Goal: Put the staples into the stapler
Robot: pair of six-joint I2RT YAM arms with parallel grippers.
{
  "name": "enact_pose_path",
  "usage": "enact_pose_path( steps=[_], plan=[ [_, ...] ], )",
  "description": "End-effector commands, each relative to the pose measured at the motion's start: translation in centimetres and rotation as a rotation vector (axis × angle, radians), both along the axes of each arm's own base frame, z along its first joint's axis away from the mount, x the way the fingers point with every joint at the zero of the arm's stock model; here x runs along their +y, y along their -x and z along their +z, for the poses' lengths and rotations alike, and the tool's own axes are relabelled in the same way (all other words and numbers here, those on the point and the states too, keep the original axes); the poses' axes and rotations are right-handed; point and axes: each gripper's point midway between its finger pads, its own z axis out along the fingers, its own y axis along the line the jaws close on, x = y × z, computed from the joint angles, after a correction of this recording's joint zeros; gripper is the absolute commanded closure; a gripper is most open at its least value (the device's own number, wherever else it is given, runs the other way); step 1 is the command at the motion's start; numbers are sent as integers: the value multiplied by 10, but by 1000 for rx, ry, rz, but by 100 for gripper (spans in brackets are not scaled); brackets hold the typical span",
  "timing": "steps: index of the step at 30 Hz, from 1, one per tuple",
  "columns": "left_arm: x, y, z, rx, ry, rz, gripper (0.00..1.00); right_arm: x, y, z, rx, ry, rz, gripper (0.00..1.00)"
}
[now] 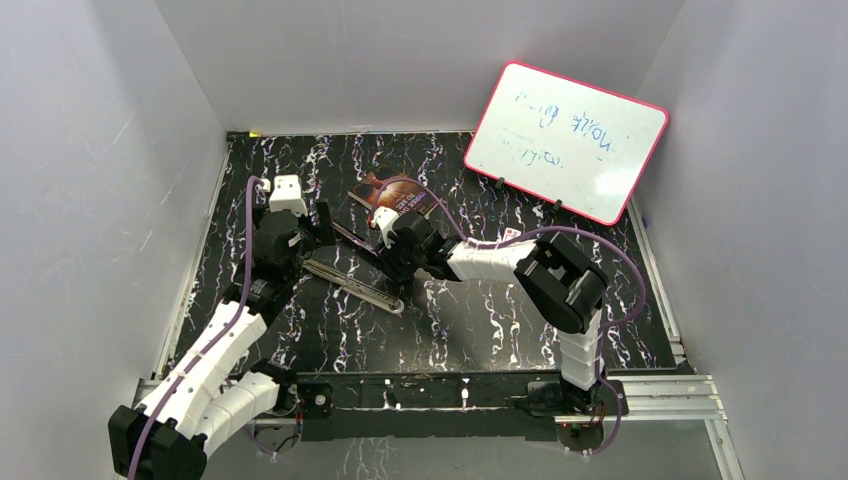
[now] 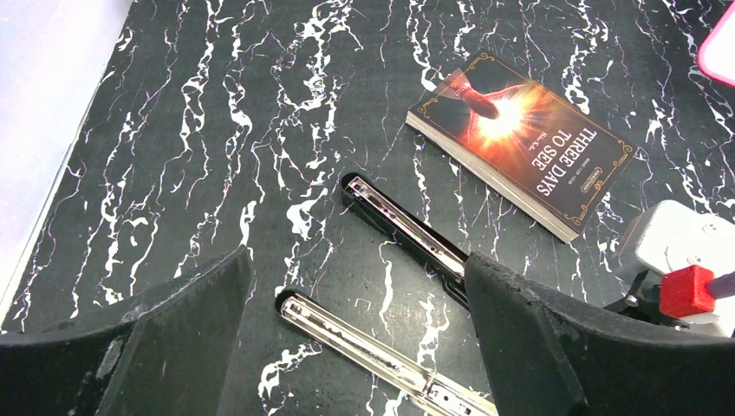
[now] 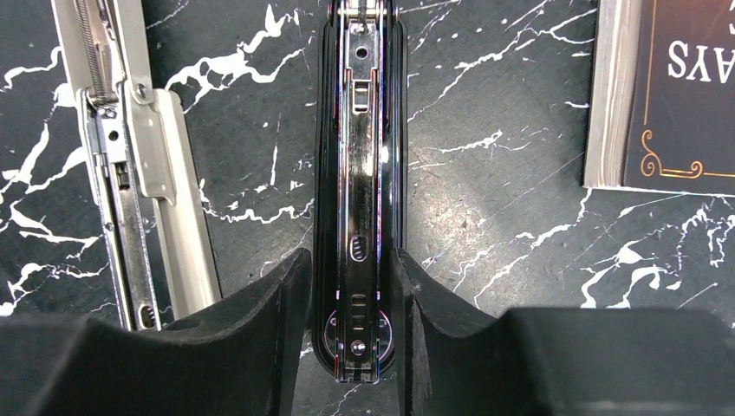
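Note:
Two staplers lie folded open on the black marbled table. A silver one and a black one lie side by side. My right gripper (image 1: 388,262) is shut on the black stapler (image 3: 360,173) near its hinge end, with the silver one to its left. My left gripper (image 1: 312,248) is open and empty, its jaws (image 2: 355,264) wide apart above the silver stapler's front end (image 2: 347,334) and the black stapler (image 2: 407,230). One tiny loose staple (image 2: 361,303) lies on the table between the two staplers. A small white-and-red box (image 1: 511,234) sits behind the right arm.
A dark paperback book (image 1: 392,192) lies just behind the staplers and also shows in the left wrist view (image 2: 524,139). A pink-framed whiteboard (image 1: 565,140) leans at the back right. White walls enclose the table on three sides.

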Motion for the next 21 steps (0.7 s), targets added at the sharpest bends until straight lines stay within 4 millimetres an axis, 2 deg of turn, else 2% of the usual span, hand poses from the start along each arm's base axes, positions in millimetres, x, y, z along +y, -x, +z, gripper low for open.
enact_pose_path(
  steps=[1,7,12,18,20,21],
  plan=[
    [3,-1,6,-16,6,12,8,15,-9,16,-21,-52,-1,56],
    [3,-2,6,-15,1,11,8,13,-8,8,-13,-43,10,80],
    [3,-2,6,-14,0,10,8,15,-1,8,-5,-52,50,92],
    [2,-2,5,-13,0,9,8,15,0,4,-8,-34,69,95],
    [2,-2,6,-12,0,8,8,14,-1,4,-13,-31,66,92],
    [3,-2,6,-13,-1,9,8,14,-1,5,-16,-32,66,87]
  ],
)
